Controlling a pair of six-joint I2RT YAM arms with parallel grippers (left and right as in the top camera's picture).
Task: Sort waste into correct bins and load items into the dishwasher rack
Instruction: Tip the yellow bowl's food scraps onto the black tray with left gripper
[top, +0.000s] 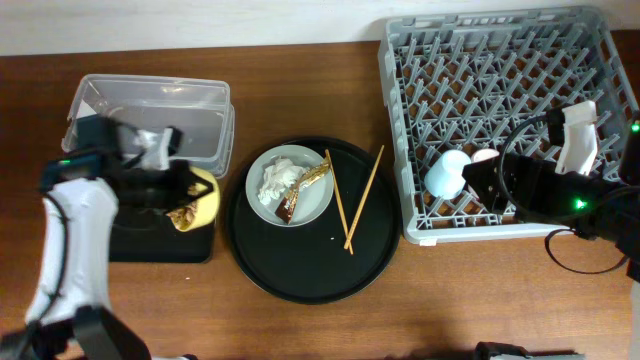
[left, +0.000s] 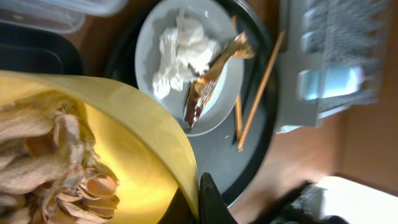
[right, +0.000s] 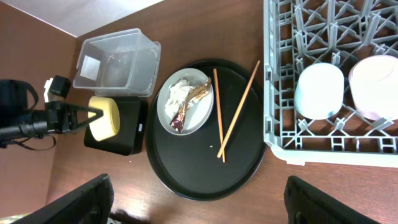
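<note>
My left gripper (top: 180, 190) is shut on the rim of the small yellow bowl (top: 203, 193) and holds it tilted over the shallow black tray (top: 150, 245). Brownish food scraps (left: 37, 162) lie inside the bowl (left: 130, 149). The grey-green plate (top: 312, 205) carries crumpled white tissue (top: 275, 181) and a brown-gold wrapper (top: 303, 187). Two chopsticks (top: 338, 200) lie on the round black tray (top: 310, 270). A light cup (top: 447, 173) and a pink cup (top: 485, 157) sit in the grey rack (top: 510, 90). My right gripper (right: 198, 186) is open, empty, above the rack's front.
The clear tub (top: 150, 105) stands behind the black tray at the far left. The rack's left wall (right: 292, 146) borders the round tray on the right. Bare wooden table (top: 480, 290) runs along the front.
</note>
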